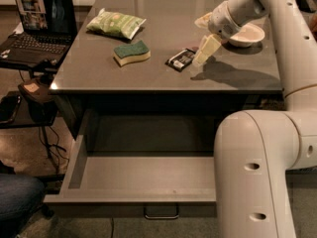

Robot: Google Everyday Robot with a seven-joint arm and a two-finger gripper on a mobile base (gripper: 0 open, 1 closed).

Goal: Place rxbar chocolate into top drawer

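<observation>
The rxbar chocolate, a small flat black wrapper with white print, lies on the grey table top right of centre. My gripper hangs just to the right of the bar, slightly above the table, with its fingers apart and nothing between them. The lower finger points down, its tip close to the bar's right end. The top drawer under the table is pulled out wide and holds nothing. Its small loop handle sits at the front centre.
A green-and-yellow sponge lies left of the bar, and a green chip bag behind it. A white bowl sits at the right behind my wrist. A laptop stands on a side stand at the left. My white arm covers the drawer's right end.
</observation>
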